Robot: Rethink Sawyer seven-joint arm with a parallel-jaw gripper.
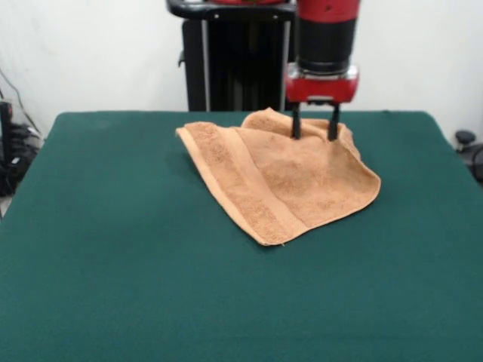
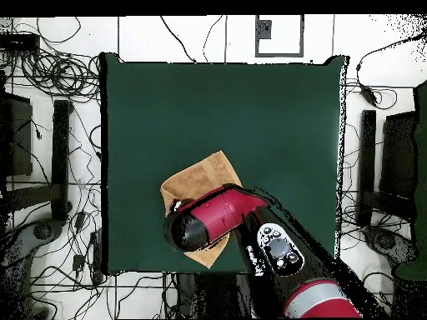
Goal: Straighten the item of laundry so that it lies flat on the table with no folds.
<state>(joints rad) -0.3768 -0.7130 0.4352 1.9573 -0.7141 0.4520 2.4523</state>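
The item of laundry [image 1: 281,179] is an orange-tan towel lying rumpled on the far middle of the green table [image 1: 113,264]. A woven band runs along its left edge, and its far part is bunched up in a fold. My gripper [image 1: 315,134] comes straight down over that far right part, its two black fingers [image 1: 296,124] apart and above the cloth, open. In the overhead view the red arm covers most of the towel [image 2: 203,174], and the gripper itself is hidden under the arm.
The table's green cloth [image 2: 250,108] stretches wide on every side of the towel but the far one. Cables and stands [image 2: 58,158] lie on the floor around the table. The black pedestal [image 1: 234,60] stands just behind the towel.
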